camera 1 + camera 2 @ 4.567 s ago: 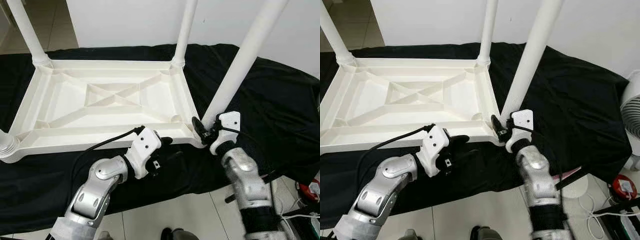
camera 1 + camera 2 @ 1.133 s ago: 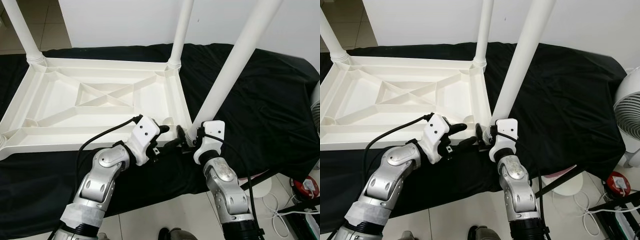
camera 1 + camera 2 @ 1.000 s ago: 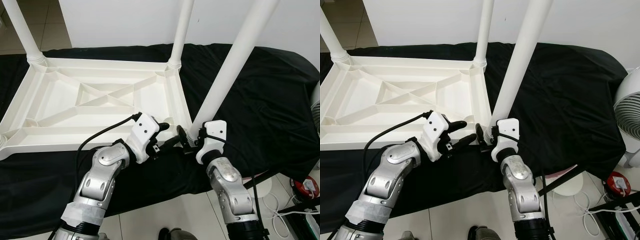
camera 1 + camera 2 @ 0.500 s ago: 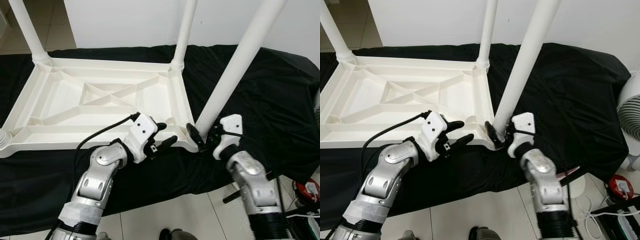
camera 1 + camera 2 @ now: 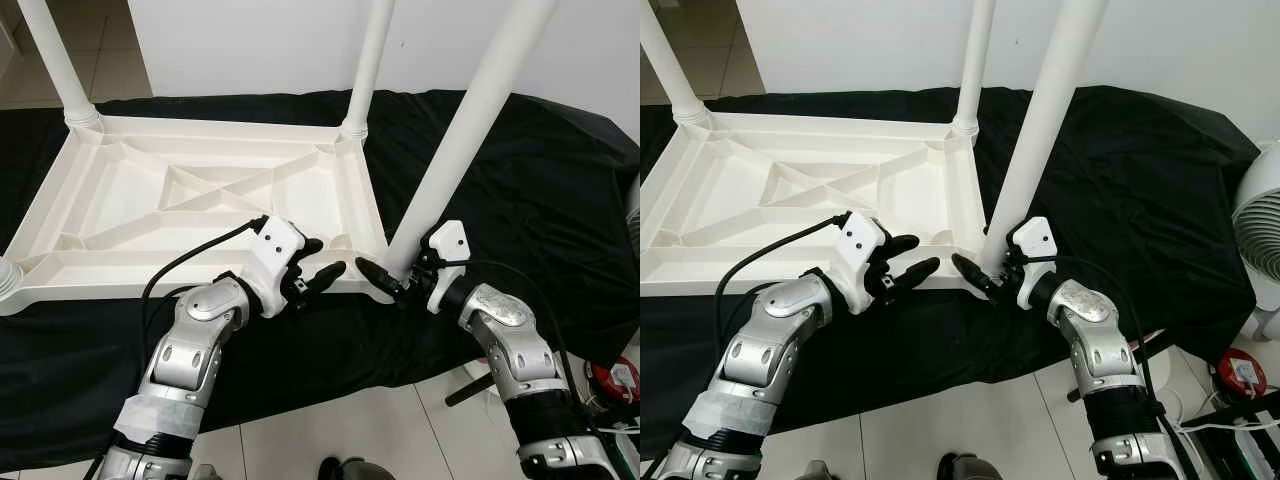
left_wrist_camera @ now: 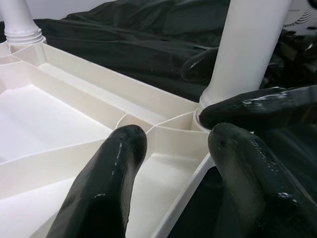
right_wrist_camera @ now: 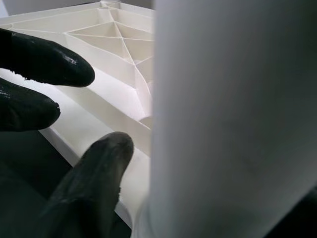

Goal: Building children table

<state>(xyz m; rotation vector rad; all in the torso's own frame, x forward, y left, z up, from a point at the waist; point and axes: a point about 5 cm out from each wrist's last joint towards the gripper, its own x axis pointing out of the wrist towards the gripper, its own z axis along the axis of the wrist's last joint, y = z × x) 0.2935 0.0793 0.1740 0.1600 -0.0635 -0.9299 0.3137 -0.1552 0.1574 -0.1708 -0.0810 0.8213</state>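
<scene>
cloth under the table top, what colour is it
Plain black cloth, no pattern, lying under the white table top; clearest in the left eye view.

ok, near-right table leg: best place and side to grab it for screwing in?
Probably low on the table leg, just above its socket in the tabletop corner. The shaft is round and smooth, and the right end effector already straddles it from the robot's side.

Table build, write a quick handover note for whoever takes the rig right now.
Right gripper: around the base of the near-right leg at its corner socket; whether it is clamped is unclear.
Left gripper: open, hovering at the near rim of the upside-down tabletop, close to that corner.
Tabletop lies on the black cloth.
Done: legs stand at all four corners.
Left: check that the near-right leg is seated.
</scene>
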